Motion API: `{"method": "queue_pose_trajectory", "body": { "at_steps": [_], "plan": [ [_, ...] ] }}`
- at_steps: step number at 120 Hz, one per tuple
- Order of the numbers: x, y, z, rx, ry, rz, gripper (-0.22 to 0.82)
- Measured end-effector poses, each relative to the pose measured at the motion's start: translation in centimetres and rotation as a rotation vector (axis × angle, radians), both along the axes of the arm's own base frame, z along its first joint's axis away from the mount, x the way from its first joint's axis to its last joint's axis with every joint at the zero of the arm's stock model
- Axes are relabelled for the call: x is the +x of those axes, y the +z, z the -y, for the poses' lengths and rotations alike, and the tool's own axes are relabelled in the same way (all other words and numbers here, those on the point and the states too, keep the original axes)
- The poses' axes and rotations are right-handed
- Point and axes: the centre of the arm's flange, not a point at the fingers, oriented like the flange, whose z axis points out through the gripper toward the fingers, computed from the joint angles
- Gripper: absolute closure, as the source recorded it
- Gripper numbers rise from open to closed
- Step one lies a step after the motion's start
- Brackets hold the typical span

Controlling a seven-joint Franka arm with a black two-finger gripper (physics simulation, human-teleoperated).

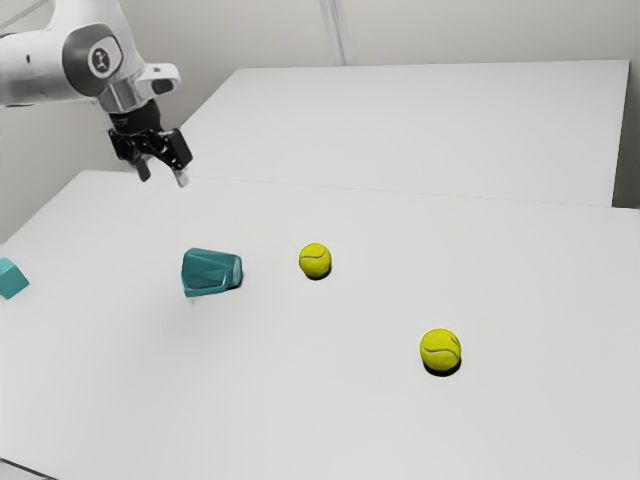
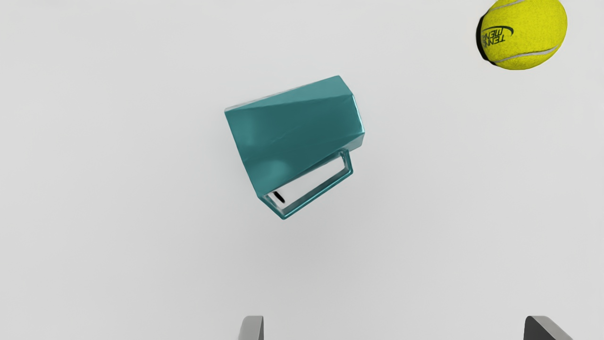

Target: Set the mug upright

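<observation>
Exterior view and wrist view agree on the mug (image 1: 210,272): it lies on its side on the table (image 1: 300,410), toward the exterior view's left, its wider end facing that left and its narrower end facing right. Upright is not how it rests. The wider end is probably the mouth, so righting it would mean bringing the narrower end down as the base. Flat facets probably keep it from rolling, and the handle (image 2: 318,191) juts out on the side toward the gripper (image 1: 163,177), which may make its body easier to straddle from the opposite side than across the handle. Raised well above the table, the gripper stands wide with nothing between its fingers; that height would leave room to turn and line up before lowering. The far tennis ball (image 1: 315,261) sits off the mug's narrower end, apart from it, so a wide swing that way could nudge it. Less in the way are the near tennis ball (image 1: 441,350), farther right, and the teal block (image 1: 12,278) at the exterior view's left edge.
</observation>
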Motion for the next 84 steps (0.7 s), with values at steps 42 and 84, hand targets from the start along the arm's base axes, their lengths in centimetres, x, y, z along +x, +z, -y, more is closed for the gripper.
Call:
{"method": "queue_pose_trajectory", "body": {
  "at_steps": [42,84],
  "plan": [
    [-1.5,-5.6,-7.6,-0.234,0.182,0.000,0.00],
    [-1.3,-15.3,-15.2,-0.553,0.305,-0.009,0.00]
  ]
}}
